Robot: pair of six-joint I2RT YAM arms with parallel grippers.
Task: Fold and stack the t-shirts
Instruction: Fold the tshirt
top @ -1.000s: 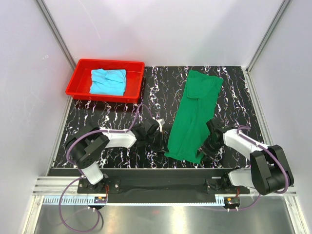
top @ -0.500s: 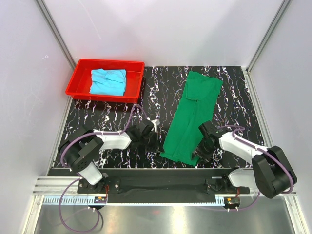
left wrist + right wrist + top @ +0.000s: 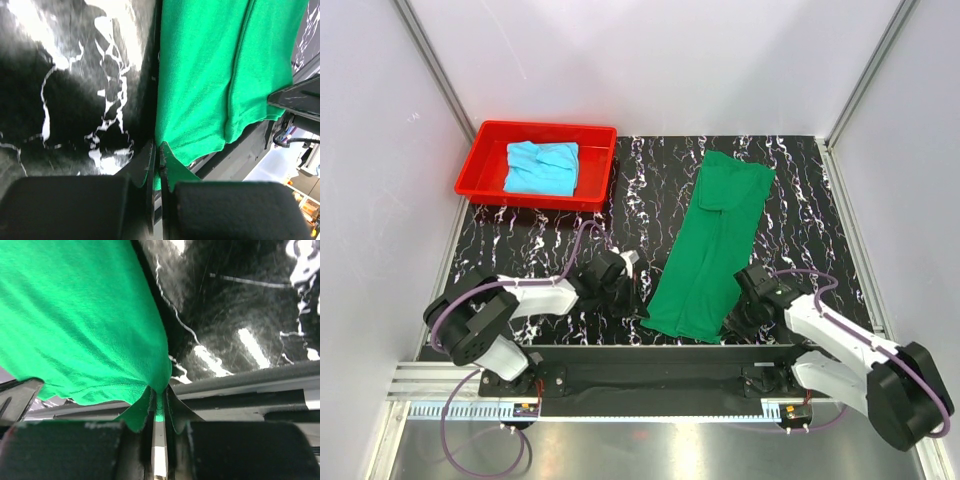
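The dark green t-shirt (image 3: pixel 710 250) lies as a long narrow strip slanting across the tabletop (image 3: pixel 650 190), from near the far right corner down to the near edge. Its sleeves are tucked out of sight. The left gripper (image 3: pixel 156 150) is clenched on the strip's near left corner, with green cloth caught between its fingers. The right gripper (image 3: pixel 157 396) pinches the near right corner the same way. From above, both sets of fingertips are visible at the strip's near corners. The light cyan-blue t-shirt (image 3: pixel 542 167) sits folded in the red tray (image 3: pixel 480 165) at the far left corner, its outline a rough rectangle
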